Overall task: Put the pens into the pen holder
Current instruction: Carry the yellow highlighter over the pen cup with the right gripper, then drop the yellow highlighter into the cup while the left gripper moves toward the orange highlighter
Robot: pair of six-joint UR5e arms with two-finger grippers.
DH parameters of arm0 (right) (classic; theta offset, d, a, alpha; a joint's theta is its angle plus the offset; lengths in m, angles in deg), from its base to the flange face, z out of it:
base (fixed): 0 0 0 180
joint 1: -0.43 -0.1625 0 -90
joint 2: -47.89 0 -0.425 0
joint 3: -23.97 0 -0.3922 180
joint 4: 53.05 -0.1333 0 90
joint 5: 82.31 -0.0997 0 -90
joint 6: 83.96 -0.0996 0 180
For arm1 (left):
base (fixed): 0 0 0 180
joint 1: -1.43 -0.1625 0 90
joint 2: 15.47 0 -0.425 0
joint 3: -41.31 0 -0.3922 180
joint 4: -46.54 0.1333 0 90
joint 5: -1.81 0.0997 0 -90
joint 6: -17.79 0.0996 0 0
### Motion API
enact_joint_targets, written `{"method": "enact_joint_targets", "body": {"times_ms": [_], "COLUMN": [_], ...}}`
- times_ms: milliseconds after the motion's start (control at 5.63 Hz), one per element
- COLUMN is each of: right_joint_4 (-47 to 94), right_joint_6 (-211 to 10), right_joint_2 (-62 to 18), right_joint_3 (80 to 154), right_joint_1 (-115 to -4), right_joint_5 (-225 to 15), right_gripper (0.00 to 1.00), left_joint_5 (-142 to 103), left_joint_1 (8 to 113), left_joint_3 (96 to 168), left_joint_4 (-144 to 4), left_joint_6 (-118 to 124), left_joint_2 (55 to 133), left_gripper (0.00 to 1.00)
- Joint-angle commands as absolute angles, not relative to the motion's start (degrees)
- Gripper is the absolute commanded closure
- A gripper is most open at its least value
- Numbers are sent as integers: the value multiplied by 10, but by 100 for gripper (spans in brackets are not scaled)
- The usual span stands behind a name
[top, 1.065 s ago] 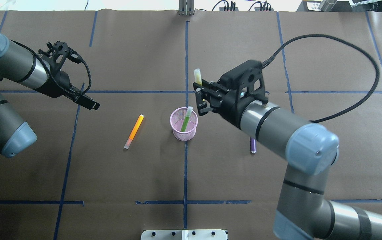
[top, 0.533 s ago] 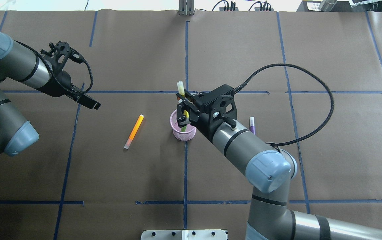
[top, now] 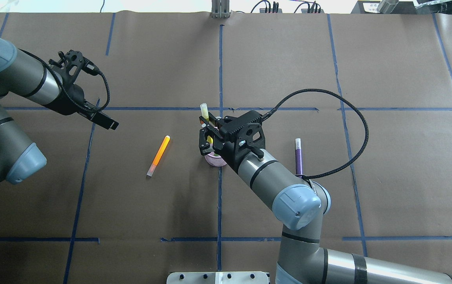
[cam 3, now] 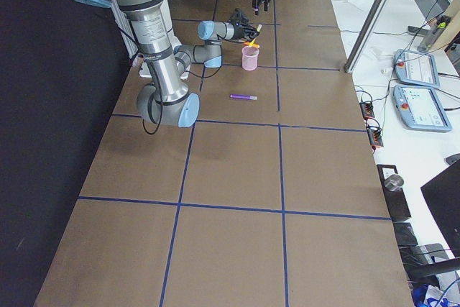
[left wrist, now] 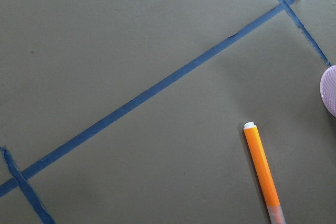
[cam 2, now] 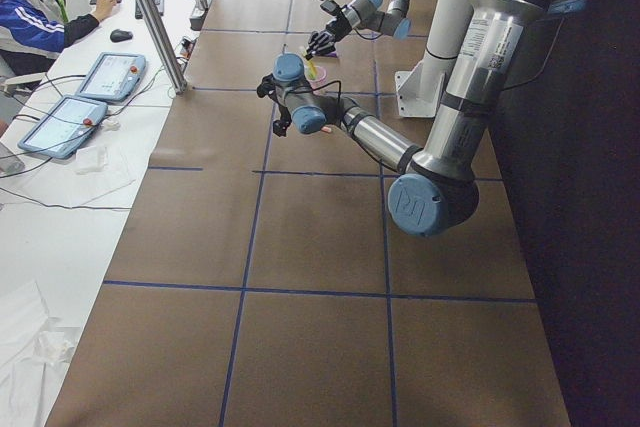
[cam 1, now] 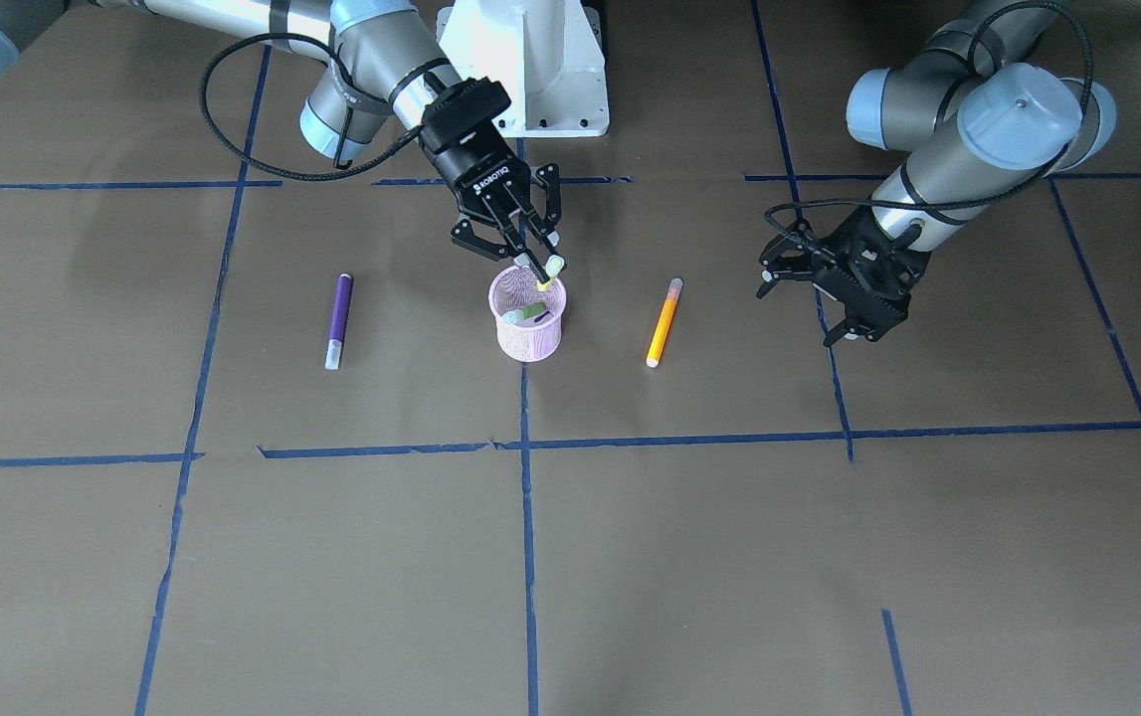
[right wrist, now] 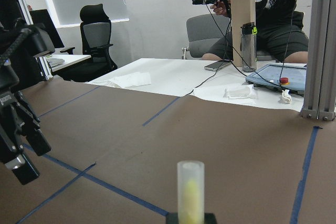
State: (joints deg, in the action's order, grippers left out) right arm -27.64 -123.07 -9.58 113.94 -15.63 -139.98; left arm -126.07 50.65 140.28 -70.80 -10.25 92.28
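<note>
Right end effector (cam 1: 538, 261) pinches the yellow pen (top: 204, 110), its tip seemingly just over the pen holder (cam 1: 528, 336); I'd lower it inside, clear of the green pen (cam 1: 530, 313), before releasing.

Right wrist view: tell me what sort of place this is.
Probably a robotics lab in an office: an office chair and a seated person beside a white desk with a control tablet, next to a paper-covered table gridded with blue tape.
</note>
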Motion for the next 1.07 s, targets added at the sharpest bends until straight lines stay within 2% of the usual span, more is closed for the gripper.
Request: {"method": "enact_joint_targets", "body": {"times_ms": [0,178,355,533,888], "right_joint_4": [-283,-298,-297,-256,23], "right_joint_6": [-1230,-1228,-1227,-1223,-1232], "right_joint_2": [-99,-100,-102,-106,-135], "right_joint_3": [1140,1141,1151,1199,1337], "right_joint_1": [-156,-157,-158,-173,-197], "right_joint_5": [-1402,-1405,-1411,-1456,-1472], "right_gripper": [40,0,0,0,0], "left_joint_5": [-1260,-1260,-1260,-1260,-1261], "left_joint_1": [506,506,494,485,461], "left_joint_3": [1401,1401,1401,1396,1389], "left_joint_4": [-708,-708,-707,-698,-618], "left_joint_6": [-103,-103,-103,-106,-114], "left_joint_2": [923,923,925,951,997], "left_gripper": [0,0,0,0,0]}}
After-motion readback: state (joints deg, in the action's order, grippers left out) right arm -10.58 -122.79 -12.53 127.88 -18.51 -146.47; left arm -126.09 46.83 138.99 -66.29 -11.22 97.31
